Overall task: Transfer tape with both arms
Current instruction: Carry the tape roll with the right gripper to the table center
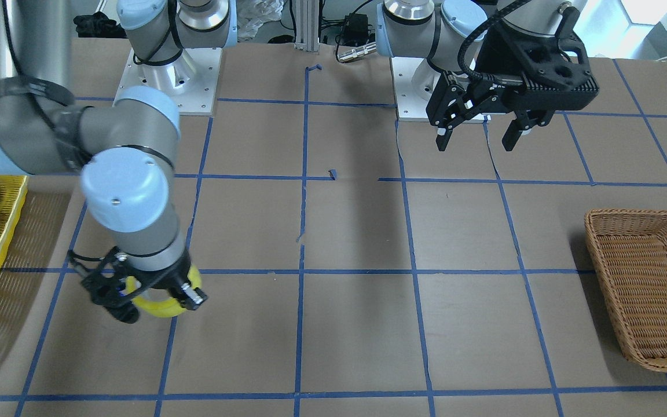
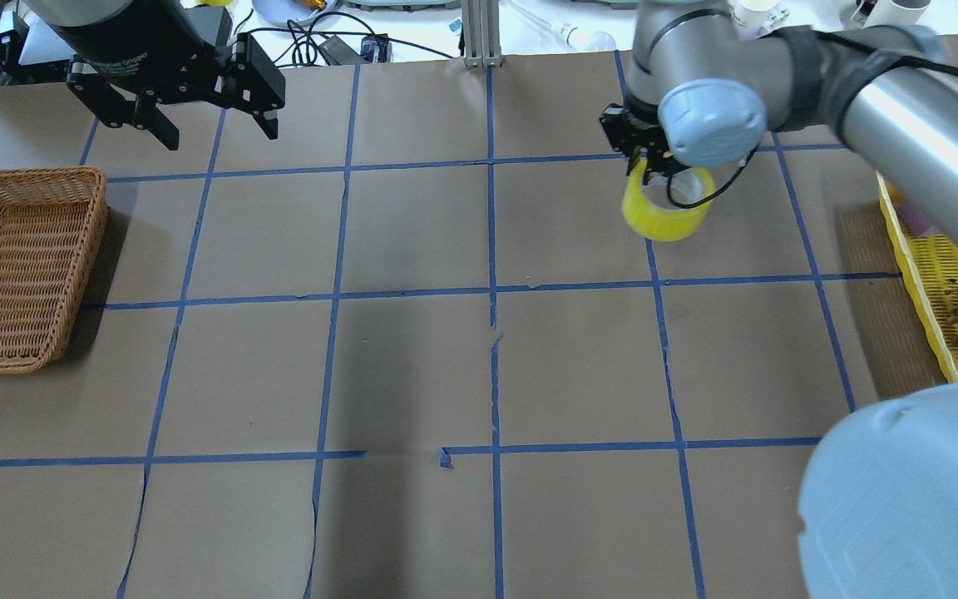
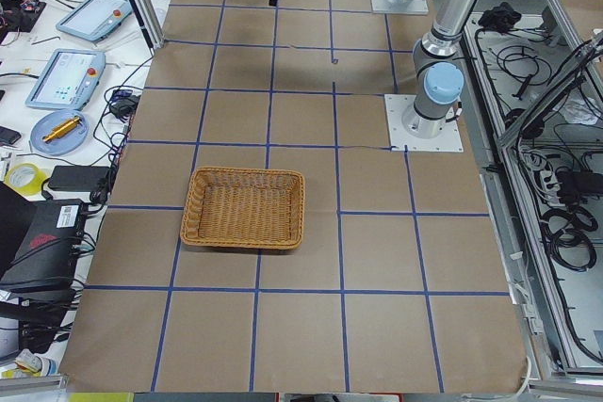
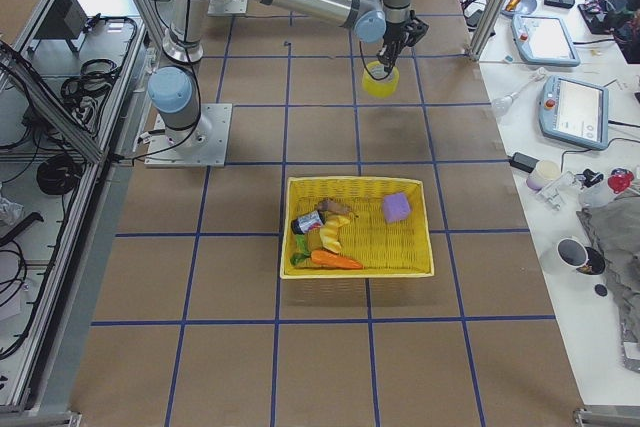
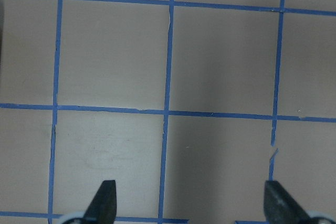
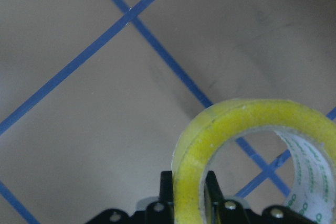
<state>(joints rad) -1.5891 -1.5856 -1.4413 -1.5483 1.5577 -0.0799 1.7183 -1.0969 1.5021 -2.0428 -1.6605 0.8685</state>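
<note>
Tape (image 2: 666, 212) hangs over the far right part of the desk (image 2: 412, 374), pinched by its wall in my right end effector (image 6: 189, 191), one finger inside the ring and one outside. My left end effector (image 2: 221, 137) is spread wide, holding nothing, over the left side, to the right of the basket (image 2: 22, 266).

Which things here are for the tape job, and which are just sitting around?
For the job:
- yellow tape
- right hand, pinching the tape's wall
- left hand, open and empty

Just sitting around:
- wicker basket, empty
- yellow tray with toys in it
</note>
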